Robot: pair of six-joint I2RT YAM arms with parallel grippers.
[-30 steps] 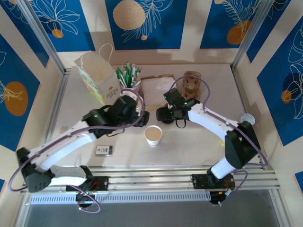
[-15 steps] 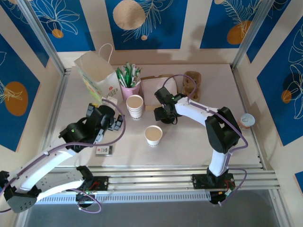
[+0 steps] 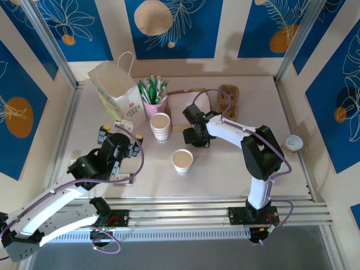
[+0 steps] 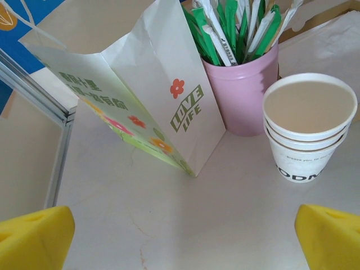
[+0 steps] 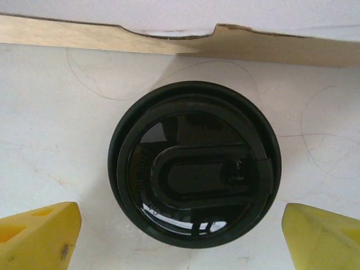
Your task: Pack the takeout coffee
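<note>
Two pincers, both spread wide, nothing between the pads of either one! The right pincer [image 5: 179, 235] hung straight above a loose cup lid, its yellow fingers parked out on either side of the round black lid and clear of it. From the wrist camera the lid was all you got; there was no cup underneath. The lid lay on the pale worktop [image 5: 50, 140], just in front of a torn cardboard edge [image 5: 84, 34]. In the overhead view it was about mid-worktop, right of the stack of lidless cups [image 3: 160, 127].

Over to the left pincer [image 4: 181, 239]: high over the worktop, looking at the paper bag [image 4: 146, 84], which stood on its base with "LOVE LIFE" on its side panel. Right against the bag's corner, touching or nearly so, was the pink cup [image 4: 242, 98], crammed with green and white sticks, and just beside that, the stack. A lone open cup [image 3: 182, 161] stood nearer the arms, apart from everything. At the far right edge sat a small round tub [image 3: 292, 144], possibly; it was too small to call.
</note>
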